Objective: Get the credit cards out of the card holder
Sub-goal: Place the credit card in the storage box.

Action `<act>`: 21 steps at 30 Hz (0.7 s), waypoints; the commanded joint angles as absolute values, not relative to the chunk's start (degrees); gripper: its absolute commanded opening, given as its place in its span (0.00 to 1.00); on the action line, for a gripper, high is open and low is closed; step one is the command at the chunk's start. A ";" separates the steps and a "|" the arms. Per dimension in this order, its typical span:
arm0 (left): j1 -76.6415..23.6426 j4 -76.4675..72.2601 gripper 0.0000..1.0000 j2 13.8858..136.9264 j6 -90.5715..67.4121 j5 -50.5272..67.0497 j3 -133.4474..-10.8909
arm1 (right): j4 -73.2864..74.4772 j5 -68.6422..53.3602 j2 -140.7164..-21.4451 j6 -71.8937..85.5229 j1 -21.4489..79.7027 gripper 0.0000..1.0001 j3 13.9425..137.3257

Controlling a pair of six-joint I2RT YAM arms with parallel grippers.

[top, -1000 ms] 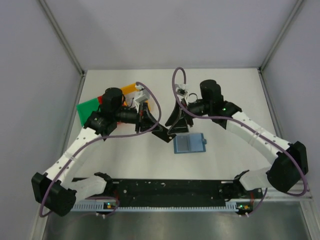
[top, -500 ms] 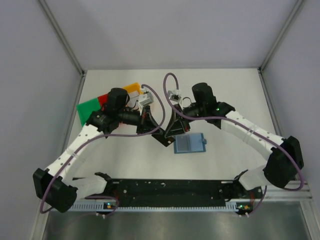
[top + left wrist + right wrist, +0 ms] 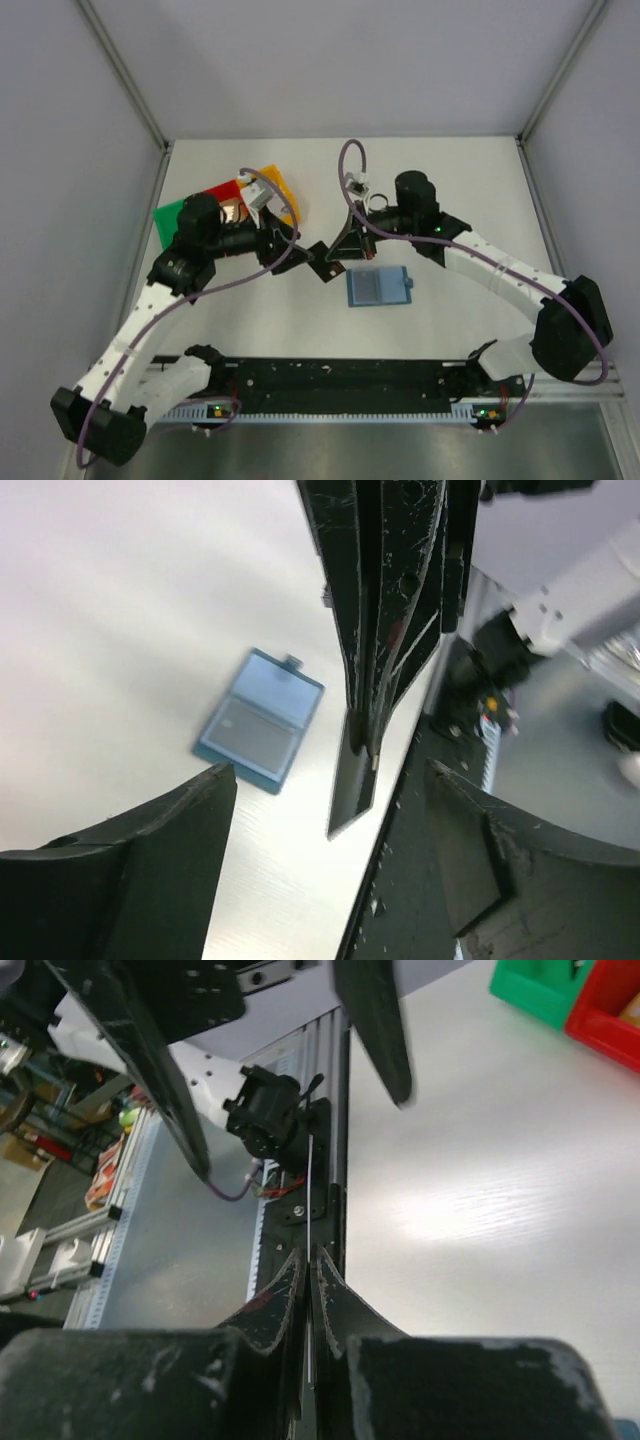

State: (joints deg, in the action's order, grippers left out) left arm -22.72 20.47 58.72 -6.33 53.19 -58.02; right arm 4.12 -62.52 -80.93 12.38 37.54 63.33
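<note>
The blue card holder (image 3: 378, 288) lies flat on the table, its pale inner pocket up; the left wrist view shows the card holder (image 3: 262, 720) too. My right gripper (image 3: 335, 256) hangs just left of it, shut on a dark credit card (image 3: 322, 268) that sticks out below the fingertips. That card (image 3: 350, 792) hangs in the air in the left wrist view. In the right wrist view it is a thin edge (image 3: 311, 1210) between the shut right gripper (image 3: 309, 1254). My left gripper (image 3: 282, 247) is open, a little left of the card, holding nothing.
Green (image 3: 178, 222), red (image 3: 222, 190) and yellow (image 3: 278, 186) trays stand at the back left, partly behind the left arm. The black rail (image 3: 340, 378) with both arm bases runs along the near edge. Grey walls enclose the table.
The right gripper has shut on the dark card. The left gripper, shut before, has opened and drawn back to the left, away from the card. The card holder has not moved.
</note>
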 commanded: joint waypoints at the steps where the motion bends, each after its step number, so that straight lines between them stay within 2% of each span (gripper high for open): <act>1: -21.97 -3.20 0.81 44.85 -22.21 35.36 -46.62 | -30.00 -52.93 -75.15 34.33 34.90 0.00 54.16; 3: -21.97 -13.31 0.81 41.15 -28.88 31.74 -41.77 | -38.19 -48.80 -74.10 39.87 34.89 0.00 50.29; 5: -22.06 -19.75 0.81 39.99 -33.46 33.13 -38.60 | -48.72 -43.28 -73.39 46.46 34.89 0.00 46.51; 8: -22.06 -22.49 0.80 40.25 -37.51 32.17 -36.74 | -59.74 -37.89 -73.04 52.72 34.98 0.00 42.63; 15: -22.76 -29.78 0.74 42.62 -46.31 29.18 -32.35 | -66.88 -31.82 -71.98 55.98 36.21 0.00 40.26; 21: -25.92 -37.96 0.69 47.36 -49.74 30.58 -31.99 | -67.59 -31.29 -72.51 56.16 37.26 0.00 40.17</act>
